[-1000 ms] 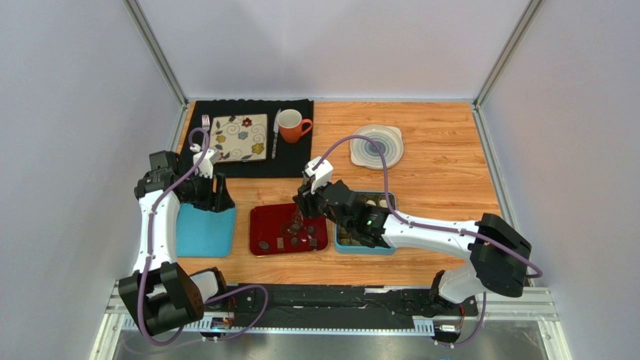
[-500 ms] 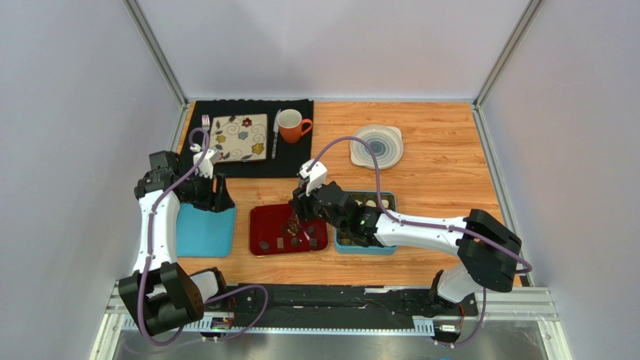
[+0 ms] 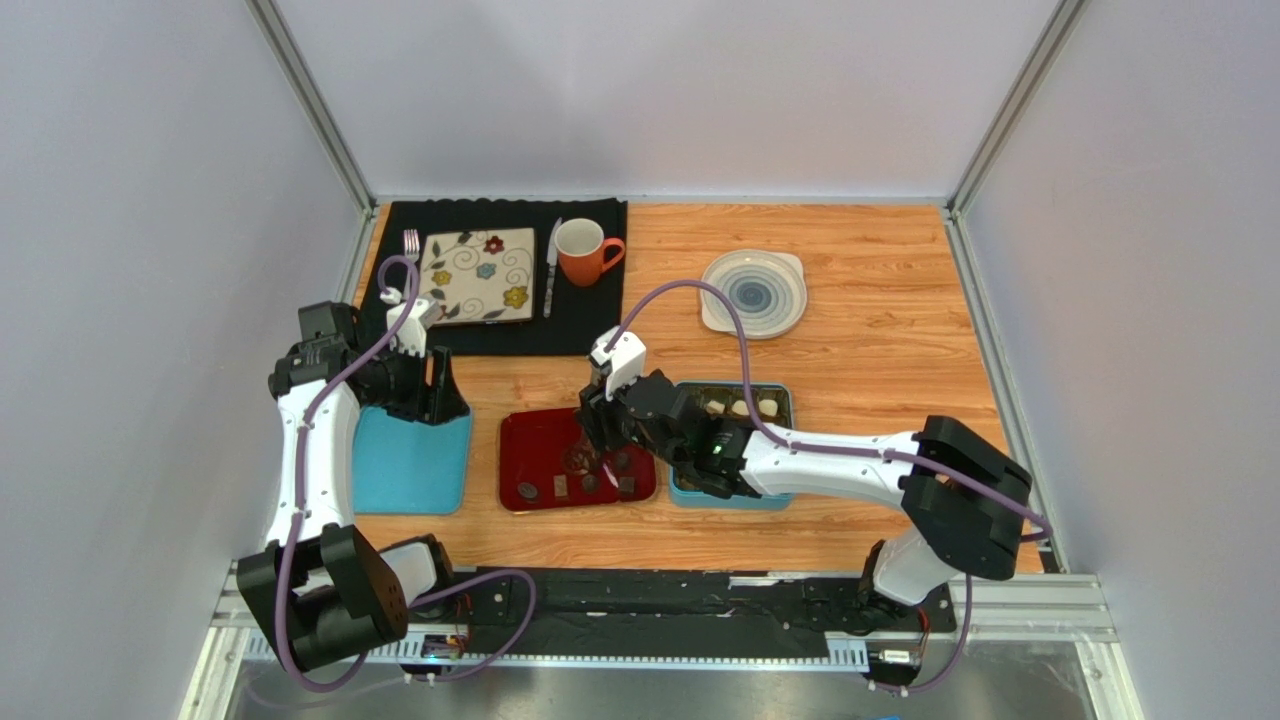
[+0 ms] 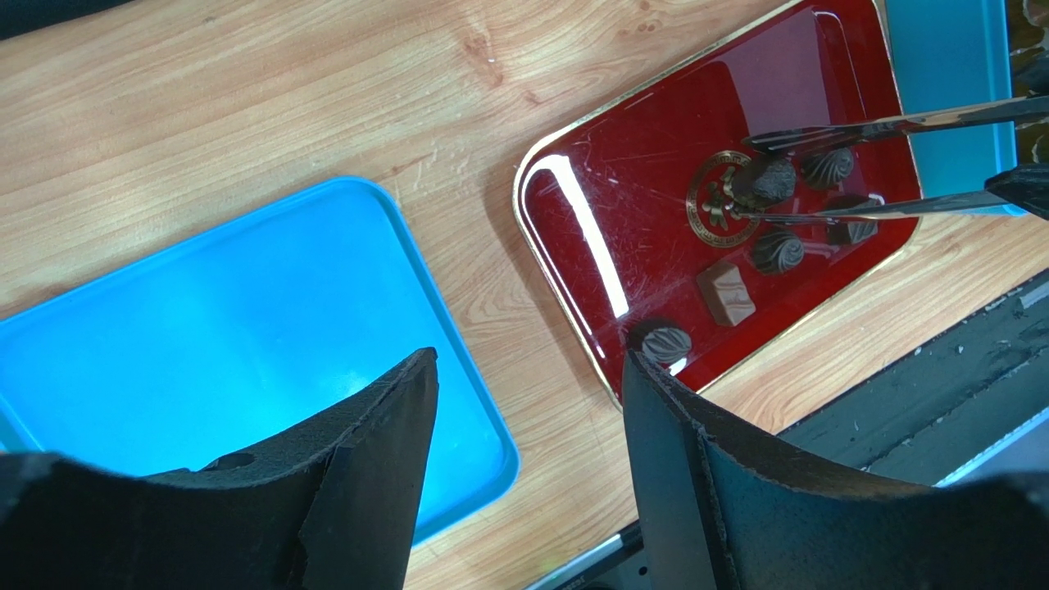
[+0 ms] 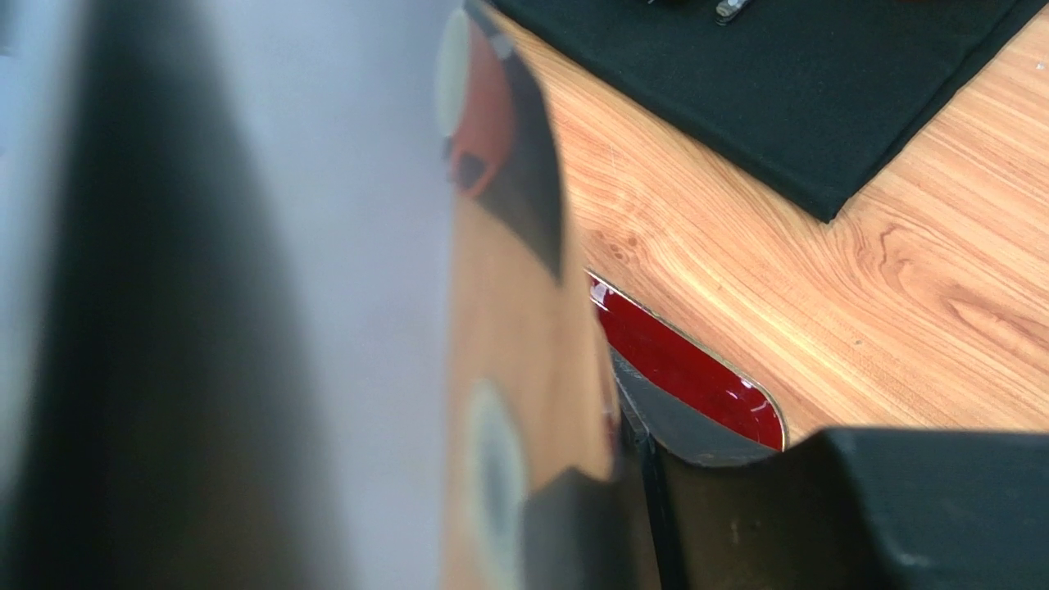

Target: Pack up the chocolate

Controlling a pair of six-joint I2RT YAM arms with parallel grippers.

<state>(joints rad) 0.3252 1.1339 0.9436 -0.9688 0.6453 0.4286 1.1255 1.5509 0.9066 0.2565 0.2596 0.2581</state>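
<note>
Sliding left over the last second, the right gripper (image 3: 598,435) hangs above the red tray (image 3: 526,438) near the surface's front edge. Left wrist: left gripper (image 4: 527,381) open, empty; tongs (image 4: 862,123) straddle a dark chocolate (image 4: 766,182), so pickup looks close. Right wrist: right gripper clamps the blurred tongs.

Left claw (image 4: 530,369) open; right claw (image 3: 604,435) gripping, reaching leftward.

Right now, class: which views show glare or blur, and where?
Left wrist view: sharp, white glare streak on the glossy red rectangular tray. Right wrist view: shiny metal tongs near the lens blur the left half. Top view: sharp, evenly lit.
</note>
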